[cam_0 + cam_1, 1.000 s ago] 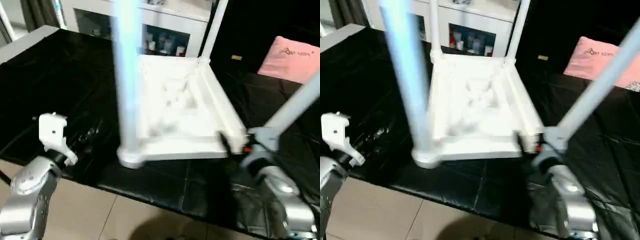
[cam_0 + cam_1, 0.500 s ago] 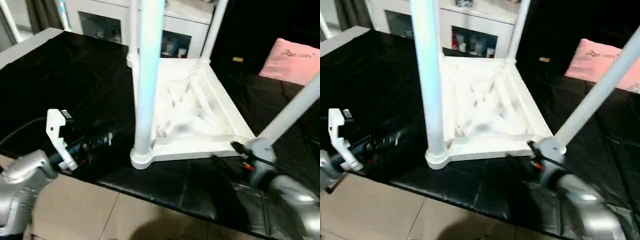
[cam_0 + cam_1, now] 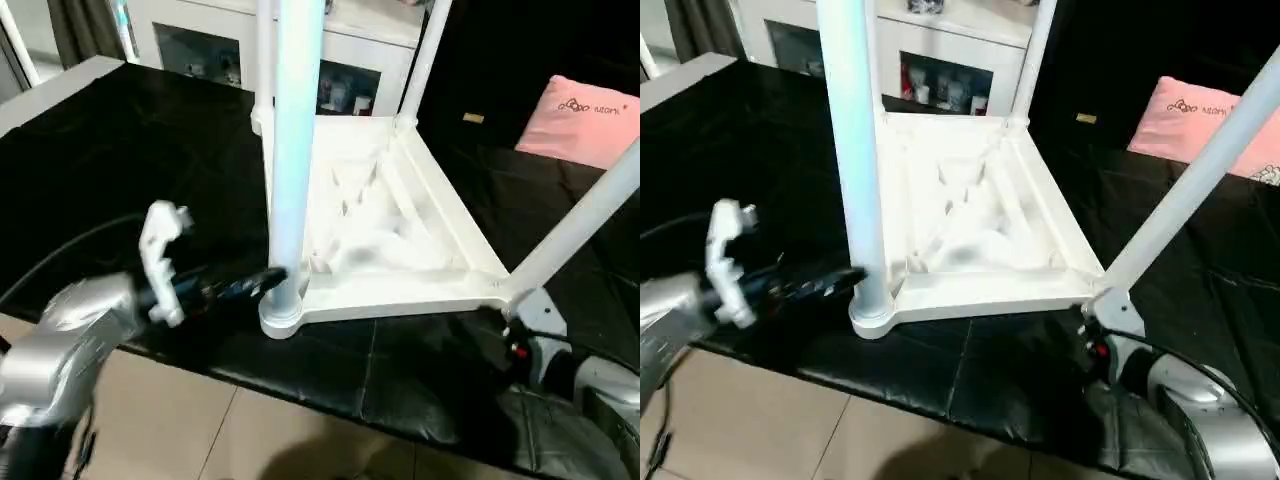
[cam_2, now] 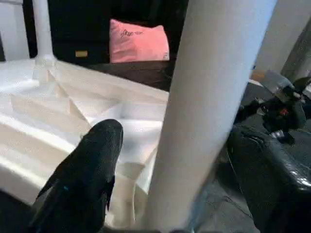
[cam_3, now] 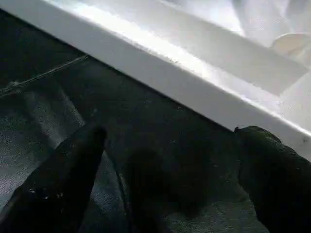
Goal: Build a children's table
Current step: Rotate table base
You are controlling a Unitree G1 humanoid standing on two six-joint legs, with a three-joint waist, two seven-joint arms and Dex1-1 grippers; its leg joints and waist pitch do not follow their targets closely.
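The children's table lies upside down on the black padded surface, its ribbed white underside [image 3: 390,225] facing up. Legs stand in its corner sockets: near-left leg [image 3: 296,150], near-right leg [image 3: 585,220] leaning right, and two far legs [image 3: 425,55]. My left gripper [image 3: 262,284] reaches in from the left to the foot of the near-left leg. In the left wrist view one finger [image 4: 87,179] stands just beside that leg [image 4: 214,107] without touching it. My right gripper [image 5: 170,179] is open and empty over the black surface, just before the tabletop's near rim [image 5: 160,73] by the near-right corner [image 3: 500,290].
A pink pillow [image 3: 592,118] lies at the back right. A white glass-door cabinet [image 3: 345,75] stands behind the black surface [image 3: 120,150]. Its front edge runs close before the tabletop, with tiled floor [image 3: 230,430] below. A black cable loops from my left arm.
My left arm has swung right, bringing its gripper up to the near-left leg's foot with the fingers spreading. My right gripper has drawn back a little from the near-right corner.
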